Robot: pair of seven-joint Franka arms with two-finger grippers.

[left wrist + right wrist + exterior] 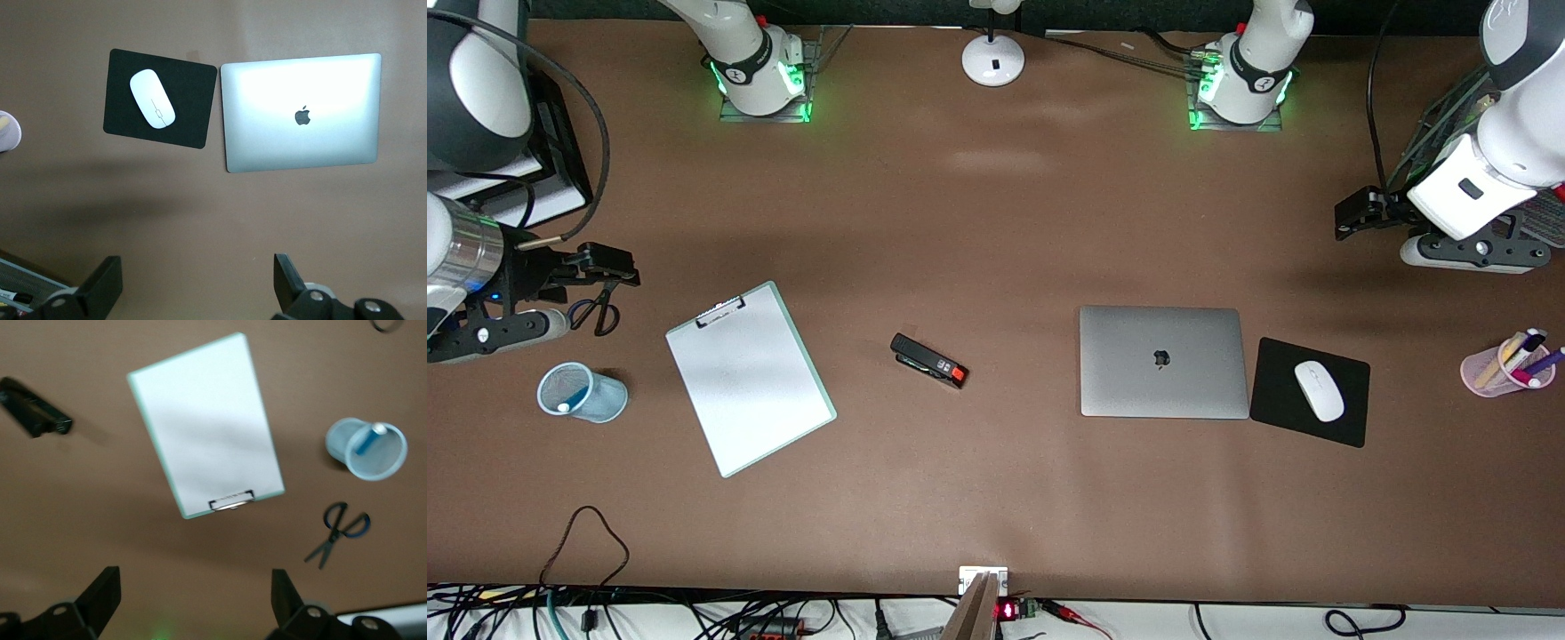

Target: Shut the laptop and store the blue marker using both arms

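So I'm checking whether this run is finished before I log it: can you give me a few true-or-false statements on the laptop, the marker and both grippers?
1. The laptop lies shut, with its logo facing up. True.
2. The blue marker lies loose on the table beside the scissors. False: it stands in the blue mesh cup; the scissors lie apart from it.
3. The left gripper is shut on the white mouse. False: it is open and holds nothing; the white mouse sits on the black mouse pad.
4. The right gripper is open and holds nothing. True.
5. The clipboard rests on the laptop. False: it lies apart, toward the right arm's end.
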